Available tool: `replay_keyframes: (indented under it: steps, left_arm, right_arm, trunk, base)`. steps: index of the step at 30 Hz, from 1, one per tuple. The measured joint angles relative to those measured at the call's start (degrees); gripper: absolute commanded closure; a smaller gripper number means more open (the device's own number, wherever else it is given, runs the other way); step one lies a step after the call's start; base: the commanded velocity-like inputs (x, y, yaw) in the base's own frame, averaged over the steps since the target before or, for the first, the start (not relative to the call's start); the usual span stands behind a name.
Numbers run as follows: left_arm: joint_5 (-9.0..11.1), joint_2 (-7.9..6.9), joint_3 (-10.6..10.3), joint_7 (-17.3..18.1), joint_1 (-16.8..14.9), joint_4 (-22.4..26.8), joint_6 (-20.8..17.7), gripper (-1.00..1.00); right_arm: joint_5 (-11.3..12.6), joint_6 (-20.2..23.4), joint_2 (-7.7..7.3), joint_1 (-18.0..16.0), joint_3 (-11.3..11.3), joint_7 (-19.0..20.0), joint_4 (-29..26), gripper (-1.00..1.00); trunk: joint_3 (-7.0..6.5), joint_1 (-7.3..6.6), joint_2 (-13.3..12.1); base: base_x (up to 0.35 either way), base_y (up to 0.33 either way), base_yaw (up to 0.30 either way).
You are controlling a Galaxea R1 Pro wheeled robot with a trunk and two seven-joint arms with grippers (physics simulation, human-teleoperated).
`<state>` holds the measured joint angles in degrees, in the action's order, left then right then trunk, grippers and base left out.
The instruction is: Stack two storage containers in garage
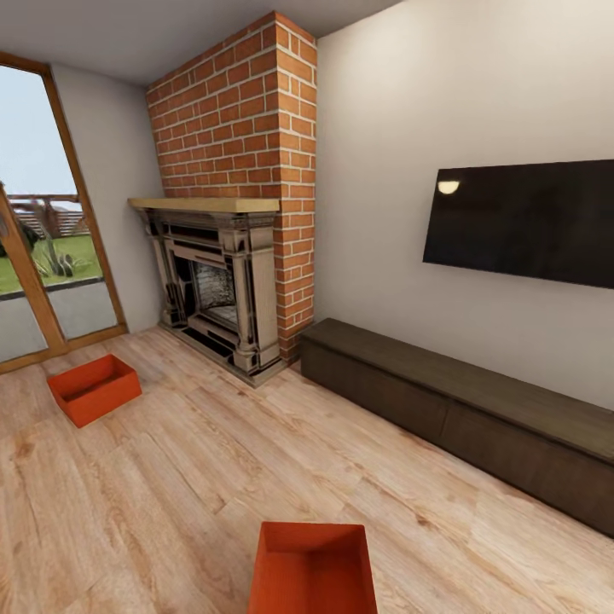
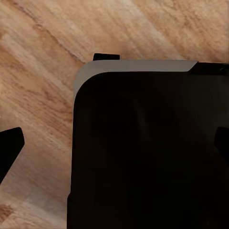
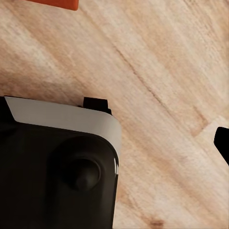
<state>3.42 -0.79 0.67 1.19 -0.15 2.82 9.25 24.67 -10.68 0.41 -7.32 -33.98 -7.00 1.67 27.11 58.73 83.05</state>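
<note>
Two orange-red storage containers sit on the light wood floor of the living room. One container (image 1: 94,388) lies at the left near the glass door. The other container (image 1: 312,567) sits close in front of me at the head view's lower edge, and an orange corner (image 3: 52,4) of a container shows in the right wrist view. My left gripper (image 2: 114,148) hangs open over my dark base, its fingertips (image 2: 10,148) far apart and holding nothing. Of my right gripper (image 3: 114,145), one fingertip (image 3: 222,143) shows at the frame's edge, spread wide, with nothing held.
A brick fireplace (image 1: 226,290) stands at the back. A long dark low cabinet (image 1: 460,401) runs along the right wall under a wall-mounted screen (image 1: 524,220). A glass door (image 1: 43,256) is at the left. Open plank floor (image 1: 170,486) lies between the containers.
</note>
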Motion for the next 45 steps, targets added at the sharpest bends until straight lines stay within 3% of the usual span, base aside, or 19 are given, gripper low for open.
replay_keyframes:
  steps: [9,15,40,45]
  left_arm:
    - [0.00,0.00,0.00,-0.03,0.01,0.00,0.02,-1.00]
    - [0.03,-0.58,-0.01,0.65,1.95,-2.03,1.98,-1.00]
    - [0.00,-0.96,-0.17,0.56,0.74,-1.33,2.04,-1.00]
    - [0.00,-0.96,-0.17,0.56,0.74,-1.33,2.04,-1.00]
  right_arm:
    - [-0.48,-0.09,-0.20,0.00,-0.04,0.09,0.01,-1.00]
    - [-0.25,0.15,-0.07,1.70,0.36,1.04,0.25,-1.00]
    - [-0.13,2.03,-0.02,1.67,0.35,1.01,0.17,-1.00]
    - [-0.18,4.27,-0.13,1.67,0.36,2.84,0.18,-1.00]
  trunk:
    - [0.00,0.00,0.00]
    - [0.01,0.00,0.00]
    - [0.01,0.00,0.00]
    - [0.01,0.00,0.00]
  base:
    - [0.000,0.000,0.000]
    - [0.000,0.000,0.000]
    - [0.000,0.000,0.000]
    - [0.000,0.000,0.000]
